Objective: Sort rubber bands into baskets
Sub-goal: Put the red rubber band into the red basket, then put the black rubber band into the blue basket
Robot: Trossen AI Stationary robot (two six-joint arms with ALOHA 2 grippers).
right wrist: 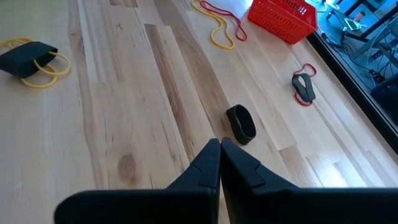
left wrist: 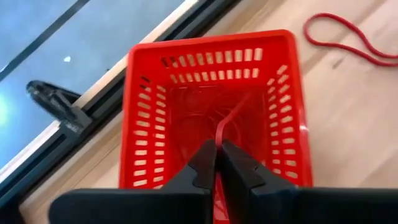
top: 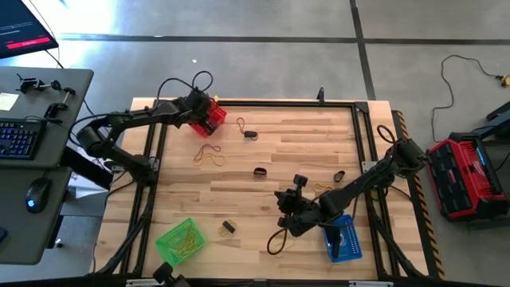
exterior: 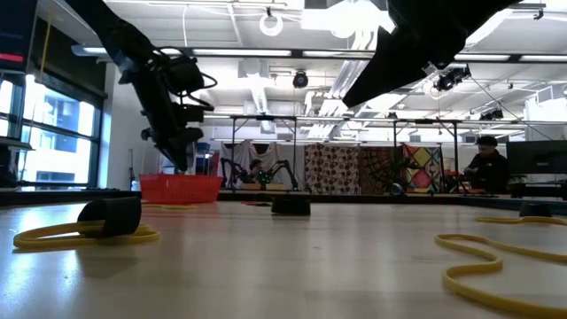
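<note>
the left gripper (left wrist: 217, 163) hangs over the red basket (top: 209, 115) at the far left of the table (top: 303, 151), fingers pinched on a red rubber band (left wrist: 225, 127) that dangles into the basket; this looks like the drop step, and the next move calls for parting the fingers so the band falls inside. the right gripper (right wrist: 219, 160) is pressed together and empty, low over the near right of the table beside the blue basket (top: 344, 239), with a black band (right wrist: 241, 122) just ahead of it. there are three baskets: red, blue, and a green basket (top: 182, 241) at the near left holding yellow bands. loose on the wood i count about five black bands, plus a few yellow and red loops, which lie too tangled to count exactly.
</note>
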